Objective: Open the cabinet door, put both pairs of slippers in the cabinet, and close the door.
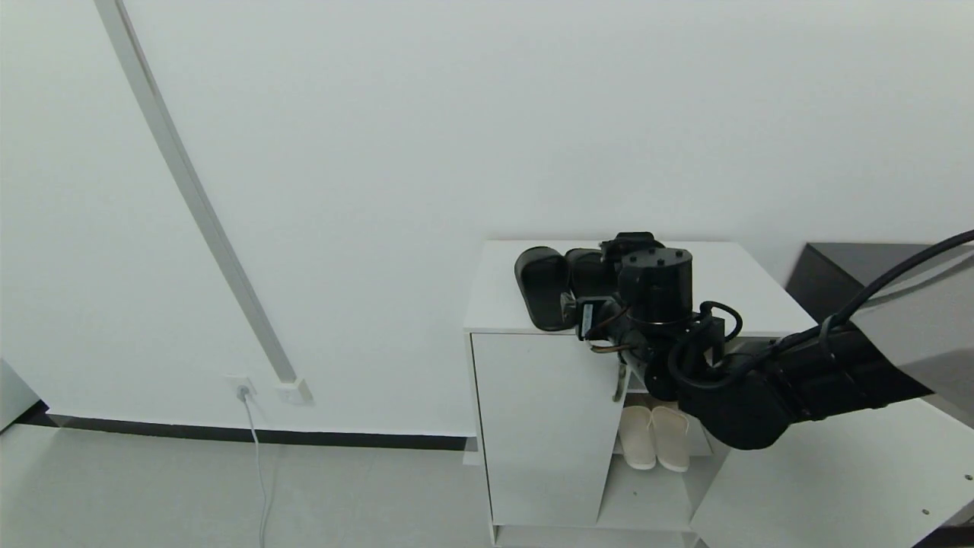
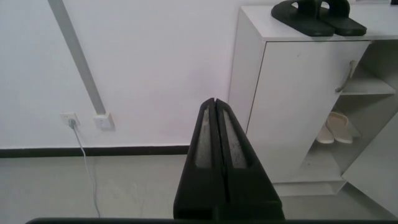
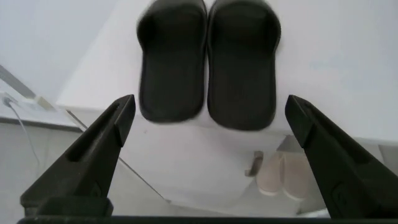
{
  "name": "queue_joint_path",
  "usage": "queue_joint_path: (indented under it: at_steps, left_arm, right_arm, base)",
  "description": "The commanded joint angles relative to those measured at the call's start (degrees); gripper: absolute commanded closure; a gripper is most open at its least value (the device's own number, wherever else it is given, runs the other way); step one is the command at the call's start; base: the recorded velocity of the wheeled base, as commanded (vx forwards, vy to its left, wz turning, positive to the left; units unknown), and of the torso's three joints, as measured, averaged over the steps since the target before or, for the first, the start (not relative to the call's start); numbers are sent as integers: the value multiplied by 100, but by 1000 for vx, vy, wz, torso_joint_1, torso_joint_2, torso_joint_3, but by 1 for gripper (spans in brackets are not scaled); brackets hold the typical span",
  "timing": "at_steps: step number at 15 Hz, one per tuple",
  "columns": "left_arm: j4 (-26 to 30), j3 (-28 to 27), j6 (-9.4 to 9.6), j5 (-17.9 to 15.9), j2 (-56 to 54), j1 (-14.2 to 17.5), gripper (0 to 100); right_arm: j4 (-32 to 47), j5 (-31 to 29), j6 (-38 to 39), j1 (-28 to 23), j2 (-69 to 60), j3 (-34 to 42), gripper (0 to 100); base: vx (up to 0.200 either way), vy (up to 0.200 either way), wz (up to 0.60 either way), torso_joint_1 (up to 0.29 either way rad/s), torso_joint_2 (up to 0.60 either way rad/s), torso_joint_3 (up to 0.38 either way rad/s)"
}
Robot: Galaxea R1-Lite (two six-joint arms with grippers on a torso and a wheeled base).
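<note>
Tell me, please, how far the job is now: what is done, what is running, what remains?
Done: the cabinet door stands open and the white slippers lie inside. In hand: the right gripper, open, is at the black slippers, which lie on the cabinet top, not grasped. Left: put the black pair inside and close the door.

plain white painted wall (image 1: 487,114) straight beyond right gripper (image 3: 209,102), evenly lit. long pale grey cable duct (image 1: 195,190) slants down wall, well off to gripper's left. white wall socket (image 1: 240,387) just beside duct's foot, lower than gripper; pale cord (image 1: 259,464) plugged in, hanging to floor. black skirting strip (image 1: 228,434) along wall base. smooth pale grey floor (image 1: 152,487) far below gripper. dark grey flat-topped block (image 1: 860,262) near, to gripper's right, against wall.
</note>
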Motion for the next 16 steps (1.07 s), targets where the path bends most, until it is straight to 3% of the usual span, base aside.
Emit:
queue_joint_path:
  at_steps: [1,11,16]
  left_arm:
    - [0,0,2,-2,9,1,100]
    - [0,0,37,-2,0,1,100]
    - [0,0,29,-2,0,1,100]
  right_arm:
    - [12,-1,3,16,-126,-87,0]
    - [-67,-18,126,210,234,290,0]
    - [-102,17,126,113,673,53,0]
  base:
    - [0,0,0,0,0,0]
    - [200,0,0,4,0,1]
    - [0,0,0,0,0,0]
